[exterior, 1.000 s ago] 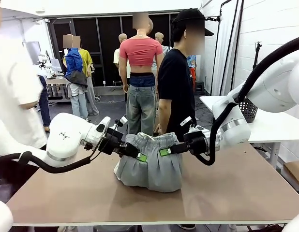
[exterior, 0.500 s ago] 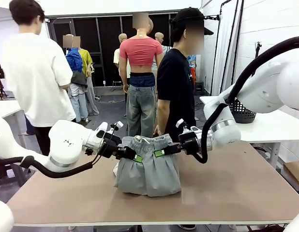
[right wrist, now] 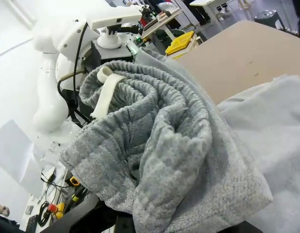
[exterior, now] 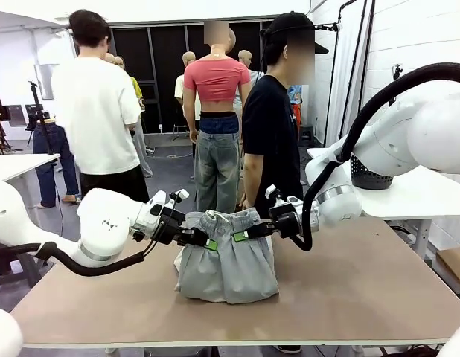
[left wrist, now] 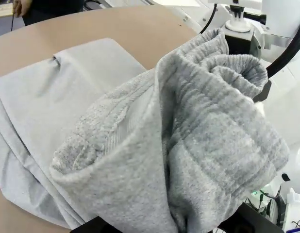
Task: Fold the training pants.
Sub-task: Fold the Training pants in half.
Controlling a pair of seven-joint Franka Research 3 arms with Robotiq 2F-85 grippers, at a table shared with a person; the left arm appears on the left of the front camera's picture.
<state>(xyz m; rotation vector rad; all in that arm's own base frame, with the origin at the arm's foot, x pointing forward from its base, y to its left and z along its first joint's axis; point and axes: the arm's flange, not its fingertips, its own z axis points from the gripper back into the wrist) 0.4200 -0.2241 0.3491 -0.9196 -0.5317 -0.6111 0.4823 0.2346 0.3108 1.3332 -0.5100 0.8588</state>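
The light grey training pants hang by their gathered waistband above the brown table, with the lower part draped and bunched on the tabletop. My left gripper is shut on the waistband's left side, and my right gripper is shut on its right side. In the left wrist view the bunched waistband fills the foreground, with the flat leg fabric lying on the table behind it. The right wrist view shows the rolled waistband and the pale drawstring looped over it.
A person in a black shirt stands at the table's far edge right behind the pants. A white side table with a black mesh basket is at the right. Other people stand farther back.
Both grippers have lowered the waistband slightly and carried it a little farther from the camera. In the background a person in a white shirt walked to the right.
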